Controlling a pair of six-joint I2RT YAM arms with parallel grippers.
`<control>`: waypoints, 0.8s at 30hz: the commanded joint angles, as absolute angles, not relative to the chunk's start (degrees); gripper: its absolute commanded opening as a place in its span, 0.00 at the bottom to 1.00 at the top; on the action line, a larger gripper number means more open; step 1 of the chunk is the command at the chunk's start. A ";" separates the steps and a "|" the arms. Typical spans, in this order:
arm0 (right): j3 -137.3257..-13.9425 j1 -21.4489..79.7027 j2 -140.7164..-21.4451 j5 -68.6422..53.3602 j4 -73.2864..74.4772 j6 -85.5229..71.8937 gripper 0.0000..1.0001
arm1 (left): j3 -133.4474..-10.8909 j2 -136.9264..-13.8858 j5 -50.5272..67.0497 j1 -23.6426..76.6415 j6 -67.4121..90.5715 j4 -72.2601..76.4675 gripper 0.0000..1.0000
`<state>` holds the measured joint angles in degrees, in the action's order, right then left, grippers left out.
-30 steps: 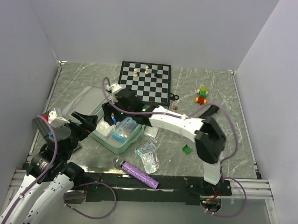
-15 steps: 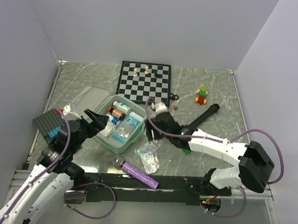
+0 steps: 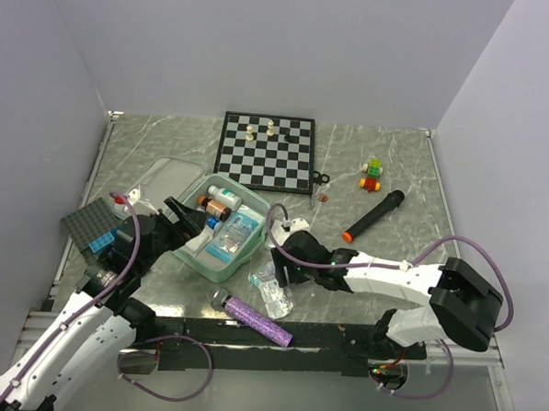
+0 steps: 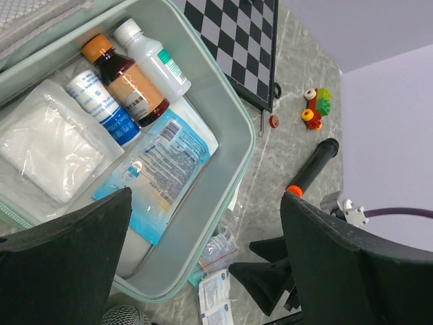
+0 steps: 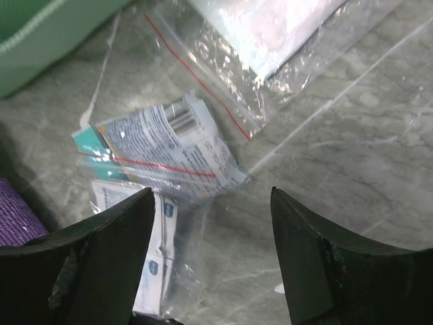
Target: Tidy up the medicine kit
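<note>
The mint-green medicine kit (image 3: 215, 273) lies open left of centre, its lid (image 3: 160, 176) folded back. Inside are a brown bottle (image 4: 125, 78), a white bottle (image 4: 153, 58), a blue-and-white bottle (image 4: 101, 101), a bagged gauze pad (image 4: 47, 142) and a blue packet (image 4: 159, 169). My left gripper (image 3: 190, 227) hovers open at the kit's left side, holding nothing (image 4: 206, 198). My right gripper (image 3: 277, 263) is low over the clear zip bags (image 3: 273, 289) in front of the kit. It is open, with a leaflet bag (image 5: 169, 145) and white sachets (image 5: 152, 271) just beyond its fingertips (image 5: 211, 195).
A chessboard (image 3: 266, 150) with a few pieces lies at the back. A black rod with an orange tip (image 3: 372, 215) and coloured bricks (image 3: 372, 175) are at the right. A purple glittery microphone (image 3: 257, 320) lies near the front edge, a dark studded plate (image 3: 89, 223) at the left.
My right arm has pulled back out of the kit and dropped down to the zip bags in front of it. My left gripper has moved closer to the kit.
</note>
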<state>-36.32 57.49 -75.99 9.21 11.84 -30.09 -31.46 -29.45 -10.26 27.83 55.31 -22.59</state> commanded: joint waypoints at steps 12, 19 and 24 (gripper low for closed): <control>-41.22 52.91 -86.92 0.44 7.12 -31.29 0.52 | -31.64 -26.46 -10.90 27.69 55.63 -22.77 0.96; -39.91 52.39 -82.54 4.12 10.72 -32.17 0.03 | -31.38 -26.80 -10.90 27.69 55.64 -22.76 0.96; -39.81 51.33 -73.32 9.92 15.72 -31.12 0.00 | -31.38 -26.54 -10.99 27.77 55.63 -22.85 0.97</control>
<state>-39.97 52.38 -80.86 3.92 10.44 -31.94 -31.22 -26.83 -10.41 27.83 55.33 -23.46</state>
